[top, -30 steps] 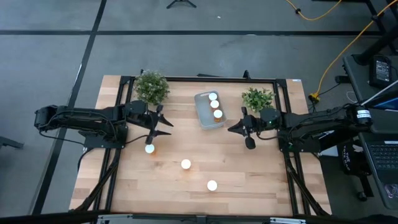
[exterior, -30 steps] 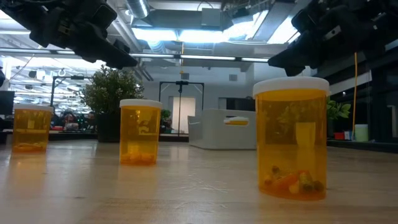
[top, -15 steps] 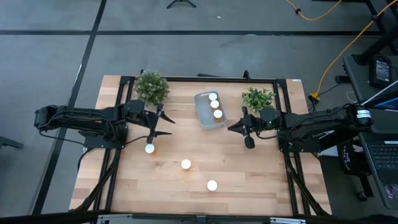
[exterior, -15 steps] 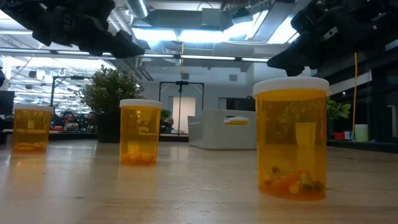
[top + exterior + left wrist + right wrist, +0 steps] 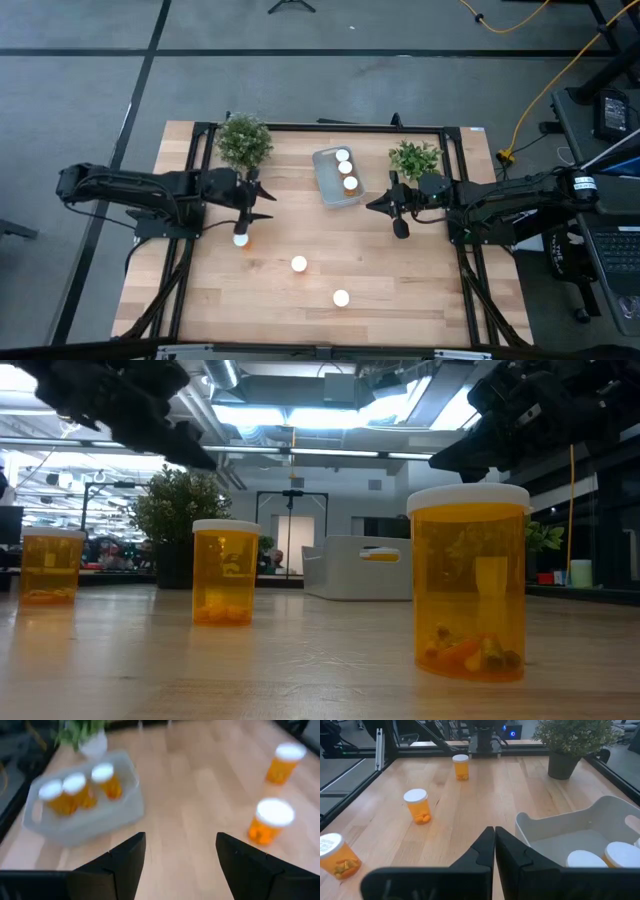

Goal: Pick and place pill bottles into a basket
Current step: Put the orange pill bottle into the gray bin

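Three orange pill bottles with white caps stand in the pale basket [image 5: 337, 178] at the table's far middle. Three more stand on the table: one at the left [image 5: 240, 238], one in the middle [image 5: 298, 263] and one nearer the front [image 5: 341, 297]. My left gripper [image 5: 268, 204] is open and empty, in the air just right of and beyond the left bottle, pointing toward the basket [image 5: 85, 802]. My right gripper [image 5: 370, 205] is shut and empty, in the air right of the basket [image 5: 580, 832].
Two green potted plants stand at the far side, one [image 5: 243, 140] left of the basket and one [image 5: 414, 158] right of it. A black frame runs along the table's edges. Bare wood lies between the loose bottles and the basket.
My left gripper has shifted slightly above the table near the left bottle and is still open. No bottle has moved.
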Controlling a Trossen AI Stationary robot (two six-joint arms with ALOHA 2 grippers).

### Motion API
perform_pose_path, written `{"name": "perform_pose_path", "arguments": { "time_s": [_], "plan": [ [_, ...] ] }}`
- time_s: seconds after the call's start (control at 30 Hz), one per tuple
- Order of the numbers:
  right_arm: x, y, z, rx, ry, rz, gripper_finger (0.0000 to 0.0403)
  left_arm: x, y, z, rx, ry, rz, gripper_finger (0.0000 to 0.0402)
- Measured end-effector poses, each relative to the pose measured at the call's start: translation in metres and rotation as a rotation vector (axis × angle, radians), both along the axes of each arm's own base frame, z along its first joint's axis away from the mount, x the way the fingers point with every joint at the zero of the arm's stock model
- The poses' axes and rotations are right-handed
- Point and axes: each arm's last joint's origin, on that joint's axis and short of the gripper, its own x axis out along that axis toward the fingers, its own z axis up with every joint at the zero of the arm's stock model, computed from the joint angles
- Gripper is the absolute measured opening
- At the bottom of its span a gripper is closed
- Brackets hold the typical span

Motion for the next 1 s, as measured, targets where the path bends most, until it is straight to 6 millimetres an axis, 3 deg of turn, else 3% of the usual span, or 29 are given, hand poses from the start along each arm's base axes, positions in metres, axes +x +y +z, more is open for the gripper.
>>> {"name": "perform_pose_path", "arguments": {
  "time_s": [0.37, 0.73, 1.0],
  "plan": [
    [0.000, 0.000, 0.001, 0.000, -0.008, 0.000, 0.0018, -0.018, -0.037, 0.021, -0.147, 0.293, 0.052, 0.0237],
    [0.000, 0.000, 0.001, 0.000, -0.008, 0.001, 0.0018, -0.045, -0.061, 0.016, -0.367, 0.564, 0.241, 0.0237],
    [0.000, 0.000, 0.001, 0.000, -0.009, 0.002, 0.0018, -0.054, -0.077, 0.014, -0.447, 0.584, 0.299, 0.0237]
  ]
}}
